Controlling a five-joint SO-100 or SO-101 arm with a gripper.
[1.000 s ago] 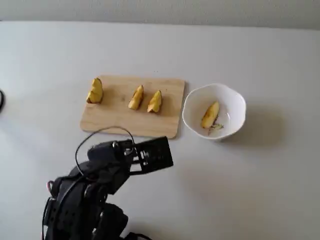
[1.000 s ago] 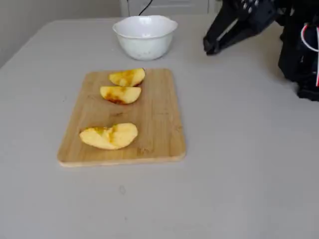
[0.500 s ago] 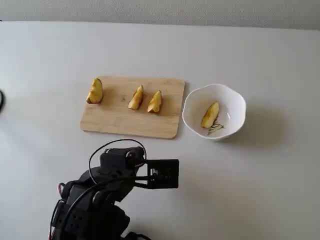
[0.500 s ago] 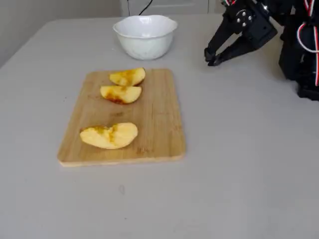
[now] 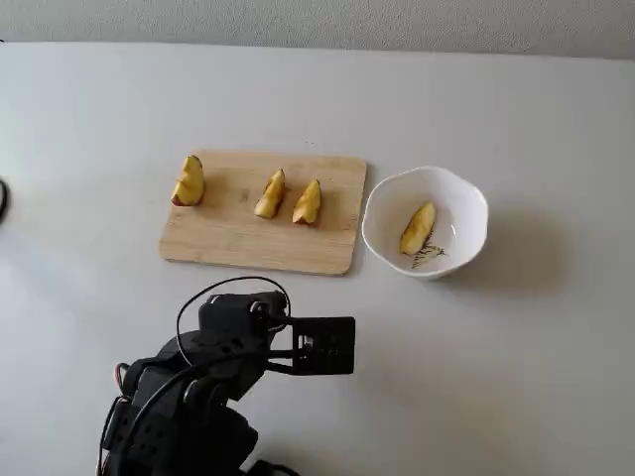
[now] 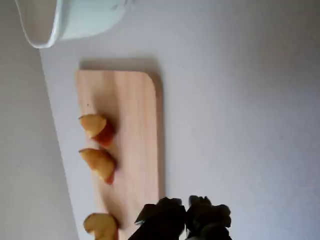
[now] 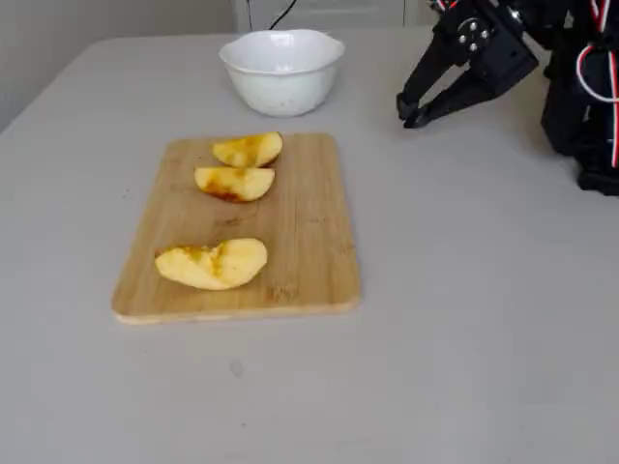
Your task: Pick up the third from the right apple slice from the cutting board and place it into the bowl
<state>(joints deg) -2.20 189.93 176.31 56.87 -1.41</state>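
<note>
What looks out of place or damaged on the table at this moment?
Nothing stands out. Three wedges lie on the cutting board, one apple slice lies in the bowl, and the gripper hangs empty, off the board. Nothing is spilled or tipped.

Cutting board (image 6: 132, 135): light wood, lying lengthwise on the pale desk (image 6: 240, 100). Three yellow apple wedges along its left edge, spaced apart (image 6: 96, 131) (image 6: 99, 163) (image 6: 101, 226). White bowl (image 6: 75, 22) at top left, cropped. Dark end effector (image 6: 187, 216) at bottom edge.
</note>
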